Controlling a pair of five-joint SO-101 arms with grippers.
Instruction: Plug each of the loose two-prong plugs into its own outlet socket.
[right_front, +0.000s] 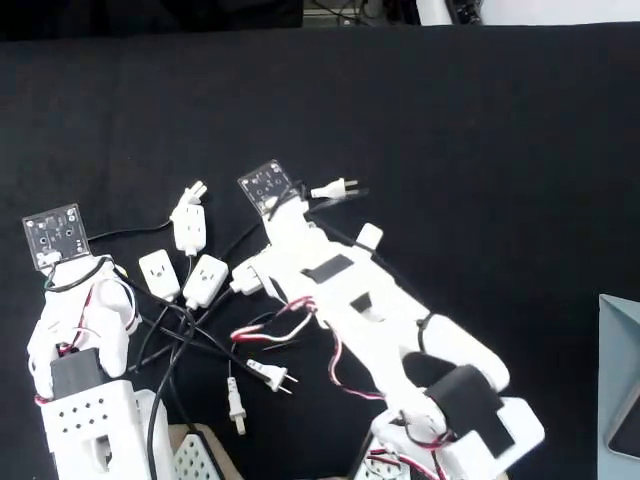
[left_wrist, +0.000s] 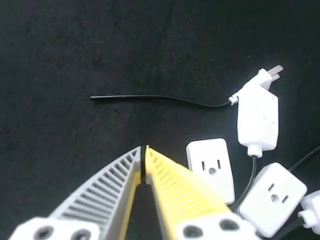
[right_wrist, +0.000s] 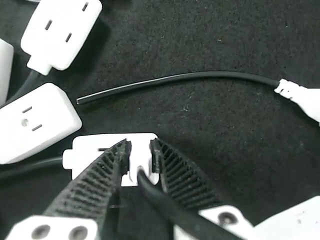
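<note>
Right gripper (right_wrist: 138, 146): fingers drawn in close on the white plug (right_wrist: 87, 157), pinching it as far as I can judge. A black cord trails from between them back under my wrist. Left gripper (left_wrist: 144, 150): pressed together, nothing in it, parked well off to the side of the right one.

Nearest socket (right_wrist: 35, 122) lies just beyond the plug's short end, face up on the black cloth (right_wrist: 210, 130), slots showing. A second socket (right_wrist: 60, 30) sits farther out past it. A loose cord (right_wrist: 175, 80) runs across just ahead of my right fingertips.

Step in hand, my reading: seat this plug in the nearest socket.
- Tip the prongs down toward the upturned face.
- Turn the wrist until both blades line up with the two slots.
- Press straight, never at a slant.
- The socket looks light and unanchored and will likely skid under the push, so bring the left gripper over to pin it first.
- Stay off the loose cord on the way.
</note>
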